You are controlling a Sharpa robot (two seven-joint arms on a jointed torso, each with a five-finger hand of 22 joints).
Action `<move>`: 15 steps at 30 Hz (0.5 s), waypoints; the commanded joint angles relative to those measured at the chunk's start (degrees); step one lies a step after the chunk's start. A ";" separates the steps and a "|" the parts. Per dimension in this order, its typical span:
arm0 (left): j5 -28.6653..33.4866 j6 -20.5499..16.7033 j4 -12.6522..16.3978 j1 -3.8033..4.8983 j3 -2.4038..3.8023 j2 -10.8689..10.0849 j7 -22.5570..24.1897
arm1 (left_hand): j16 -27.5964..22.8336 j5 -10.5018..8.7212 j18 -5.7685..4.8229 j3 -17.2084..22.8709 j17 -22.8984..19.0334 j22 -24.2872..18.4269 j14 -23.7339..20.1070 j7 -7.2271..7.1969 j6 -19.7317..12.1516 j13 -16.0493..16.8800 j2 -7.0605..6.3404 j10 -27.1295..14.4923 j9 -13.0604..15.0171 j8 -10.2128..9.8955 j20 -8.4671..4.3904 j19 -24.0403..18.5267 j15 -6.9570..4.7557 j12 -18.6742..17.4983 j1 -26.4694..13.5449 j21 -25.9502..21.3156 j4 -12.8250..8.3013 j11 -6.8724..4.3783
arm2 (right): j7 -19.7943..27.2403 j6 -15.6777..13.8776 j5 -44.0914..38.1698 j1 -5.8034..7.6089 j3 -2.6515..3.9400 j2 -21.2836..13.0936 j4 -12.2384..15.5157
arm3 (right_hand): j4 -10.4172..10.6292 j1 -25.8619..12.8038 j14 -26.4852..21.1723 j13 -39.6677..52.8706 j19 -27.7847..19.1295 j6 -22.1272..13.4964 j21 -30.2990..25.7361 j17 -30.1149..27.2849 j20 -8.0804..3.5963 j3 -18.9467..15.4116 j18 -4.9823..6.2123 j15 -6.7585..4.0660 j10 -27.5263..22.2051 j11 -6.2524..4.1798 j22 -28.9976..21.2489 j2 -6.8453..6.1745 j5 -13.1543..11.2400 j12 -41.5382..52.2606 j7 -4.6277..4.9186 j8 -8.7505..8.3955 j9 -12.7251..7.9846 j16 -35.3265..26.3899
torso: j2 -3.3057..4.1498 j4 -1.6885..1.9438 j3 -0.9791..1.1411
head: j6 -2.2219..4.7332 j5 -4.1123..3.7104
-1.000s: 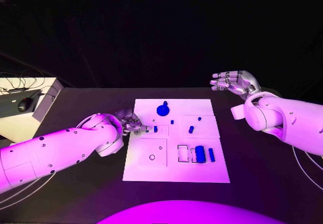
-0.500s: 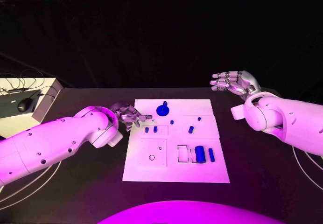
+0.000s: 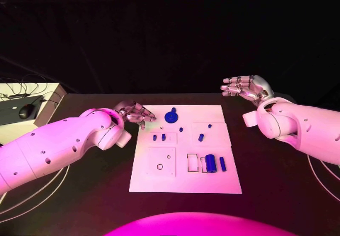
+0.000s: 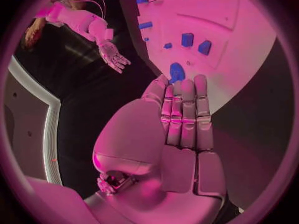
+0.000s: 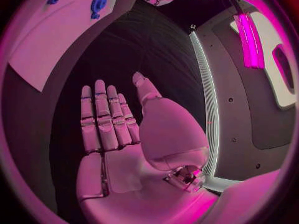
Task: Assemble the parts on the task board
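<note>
So the left silver hand [image 3: 134,113] hovers empty, fingers straight, at the white task board's [image 3: 185,179] far-left corner, just left of the round blue part [image 3: 171,116]. Right silver hand [image 3: 244,87] sits open, well apart.

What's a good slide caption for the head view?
Left hand open at the white board's edge, right hand open off to the side, blue parts unassembled.

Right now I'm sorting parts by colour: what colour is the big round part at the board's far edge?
Blue: the round part shows best in the head view.
</note>
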 commanded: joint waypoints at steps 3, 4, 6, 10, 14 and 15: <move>-10.01 -0.88 -0.68 0.07 -0.28 1.76 11.06 | -2.12 -0.42 -0.81 0.27 -2.90 -0.59 -1.97 -0.64 0.55 -0.08 -0.43 -2.43 -2.30 -2.19 0.70 -1.88 1.01 -2.86 0.03 -1.95 -1.38 1.29 | 0.37 0.45 -0.47 0.00 0.03 0.12 0.02 | -0.02 -0.06 -0.13 -0.09 -0.34 0.14 -0.09 -0.07 -0.12 0.40 -0.37 -0.06 0.18 -0.14 0.01 0.39 0.20 -0.14 0.26 -0.22 -0.03 -0.23 | 0.02 -0.03 -0.01 | 0.43 -0.09; -11.65 -1.04 -0.86 0.07 -0.43 2.12 12.03 | -2.69 -0.53 -0.77 0.27 -3.55 -0.74 -2.20 -0.70 0.51 -0.13 -0.71 -3.37 -2.65 -2.65 0.83 -2.05 1.23 -3.53 0.16 -2.30 -1.72 1.75 | 0.35 0.46 -0.53 0.00 0.03 0.13 0.03 | -0.02 -0.06 -0.13 -0.09 -0.34 0.14 -0.09 -0.07 -0.12 0.40 -0.37 -0.06 0.18 -0.14 0.01 0.39 0.20 -0.14 0.26 -0.22 -0.03 -0.23 | 0.02 -0.03 -0.02 | 0.43 -0.09; -15.29 -1.28 -1.36 0.11 -0.73 2.97 14.02 | -3.16 -0.71 -0.57 0.38 -4.58 -0.80 -1.90 -1.16 0.23 -0.11 -0.95 -3.99 -3.37 -3.52 1.05 -1.98 1.44 -4.15 0.33 -2.64 -2.27 2.10 | 0.32 0.46 -0.67 0.00 0.03 0.17 0.02 | -0.14 0.06 -0.12 -0.09 -0.34 0.11 -0.09 -0.08 -0.12 0.51 -0.37 -0.05 0.19 -0.14 0.01 0.38 0.15 -0.16 0.27 -0.25 -0.03 -0.23 | 0.02 0.00 -0.03 | 0.75 -0.27; -23.18 -0.90 -2.72 0.57 -1.50 4.91 16.66 | -6.17 -0.90 -0.22 1.10 -8.50 -0.15 -1.88 -1.39 0.56 -0.11 -1.41 -5.28 -4.05 -3.69 1.57 -2.56 1.72 -6.21 0.51 -3.40 -3.87 2.57 | 0.34 0.48 -1.12 -0.01 0.03 0.25 0.01 | -0.25 0.16 -0.12 -0.10 -0.33 0.10 -0.09 -0.08 -0.13 0.63 -0.37 -0.06 0.17 -0.13 0.01 0.39 0.13 -0.21 0.28 -0.26 -0.03 -0.23 | 0.05 -0.09 -0.10 | 1.27 -0.55; -30.21 0.75 -4.24 1.44 -2.80 7.14 17.12 | -6.59 -0.70 -0.13 2.97 -9.64 1.28 -1.98 -1.49 -0.07 -0.17 -1.95 -6.13 -4.09 -3.70 1.51 -3.10 1.68 -7.25 0.97 -2.96 -5.15 2.71 | 0.33 0.51 -1.35 -0.01 0.03 0.37 -0.06 | -0.25 0.16 -0.12 -0.10 -0.33 0.10 -0.09 -0.08 -0.13 0.63 -0.37 -0.06 0.17 -0.13 0.01 0.39 0.13 -0.21 0.28 -0.26 -0.03 -0.23 | 0.03 0.01 -0.06 | 1.66 -0.92; -31.55 1.34 -4.57 1.65 -3.14 7.65 16.98 | -6.48 -0.71 -0.10 3.61 -9.92 1.77 -1.91 -1.50 -0.10 -0.16 -2.27 -6.18 -4.11 -3.71 1.53 -3.14 1.63 -7.32 0.62 -2.84 -5.25 2.65 | 0.34 0.53 -1.37 -0.02 0.03 0.41 -0.06 | -0.25 0.16 -0.12 -0.10 -0.33 0.10 -0.09 -0.08 -0.13 0.63 -0.37 -0.06 0.17 -0.13 0.01 0.39 0.13 -0.21 0.28 -0.26 -0.03 -0.23 | 0.03 0.02 -0.06 | 1.69 -0.90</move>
